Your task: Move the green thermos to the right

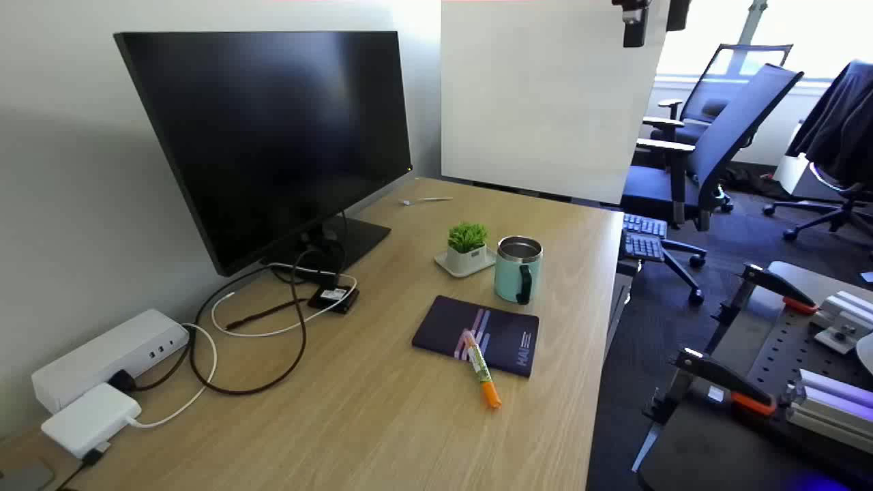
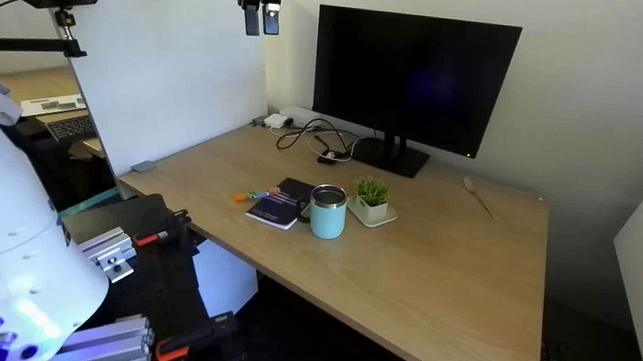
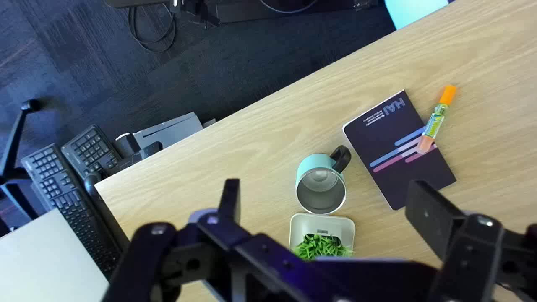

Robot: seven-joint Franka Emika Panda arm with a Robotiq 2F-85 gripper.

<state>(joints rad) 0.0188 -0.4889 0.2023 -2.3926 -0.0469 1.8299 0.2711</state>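
Observation:
The green thermos is a teal mug with an open top, a steel rim and a black side handle. It stands upright on the wooden desk in both exterior views. The wrist view shows the thermos from above, with its inside visible. Its handle points towards the dark notebook. My gripper is open and empty, its fingers wide apart in the wrist view, with the thermos seen between them. In both exterior views the gripper hangs high above the desk, well clear of the thermos.
A small plant in a white pot on a tray stands close beside the thermos. A dark notebook with an orange marker lies on its other side. A monitor, cables and a fork are farther back.

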